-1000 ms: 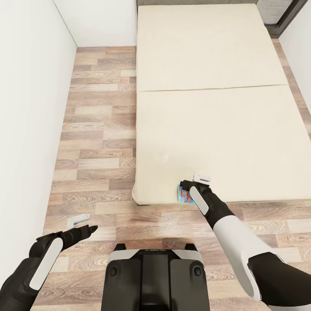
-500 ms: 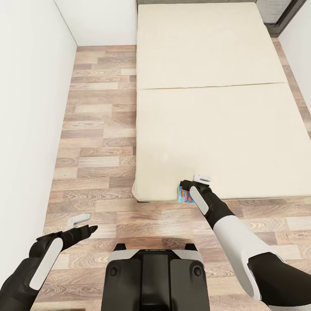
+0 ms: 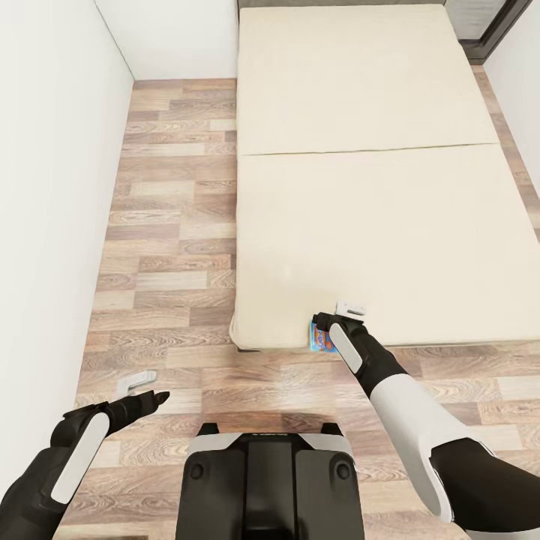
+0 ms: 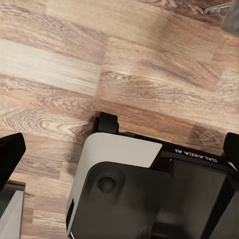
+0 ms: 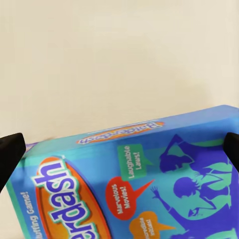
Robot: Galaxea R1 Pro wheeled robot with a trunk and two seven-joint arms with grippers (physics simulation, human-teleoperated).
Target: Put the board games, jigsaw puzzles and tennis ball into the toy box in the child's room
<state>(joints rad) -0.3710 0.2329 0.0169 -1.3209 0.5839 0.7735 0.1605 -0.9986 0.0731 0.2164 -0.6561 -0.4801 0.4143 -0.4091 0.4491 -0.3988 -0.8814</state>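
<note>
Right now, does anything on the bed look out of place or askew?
Yes: the small blue board game sits at the bed near edge, overhanging it, at the right tool. The mattress looks otherwise bare.

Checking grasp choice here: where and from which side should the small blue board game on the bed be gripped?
Grip the blue board game across its thin sides, coming from the bed's foot edge, where it lies by the right gripper; its fingertips already flank the box in the wrist view.
</note>
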